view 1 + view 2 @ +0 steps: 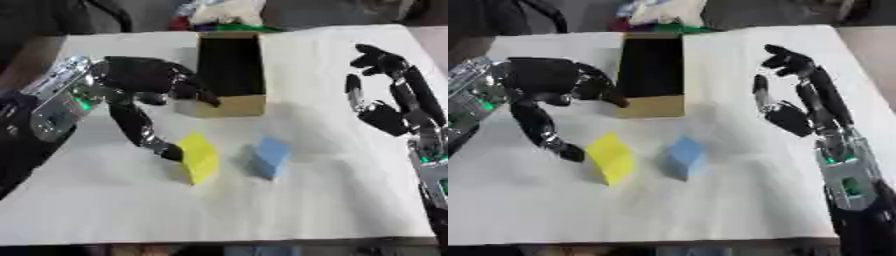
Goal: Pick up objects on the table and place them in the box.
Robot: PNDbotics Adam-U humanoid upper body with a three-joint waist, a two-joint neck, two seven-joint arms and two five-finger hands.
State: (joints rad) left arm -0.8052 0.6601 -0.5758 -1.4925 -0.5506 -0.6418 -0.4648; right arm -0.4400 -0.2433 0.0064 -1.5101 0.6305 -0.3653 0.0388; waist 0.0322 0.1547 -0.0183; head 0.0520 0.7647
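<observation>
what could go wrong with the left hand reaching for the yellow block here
1. The left hand isn't touching the yellow block yet, its thumb above and to one side, fingers spread above; going in and closing like that may tip or push it rather than grip it.
2. The blue block stands close beside it, so a shove could knock it.
3. The fingers hang near the box front wall and could nudge it.

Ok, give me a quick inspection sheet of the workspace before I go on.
Surface: white table, bare in front.
Job's things: yellow block and blue block side by side, apart; open box behind them, nothing seen inside.
Clutter: nothing seen on the table.
Hands: left hand open, thumb tip clear of the yellow block; right hand open, raised, holding nothing.
Cables: a black one beyond the table, far left.
Surroundings: coloured heap beyond the far edge.
</observation>
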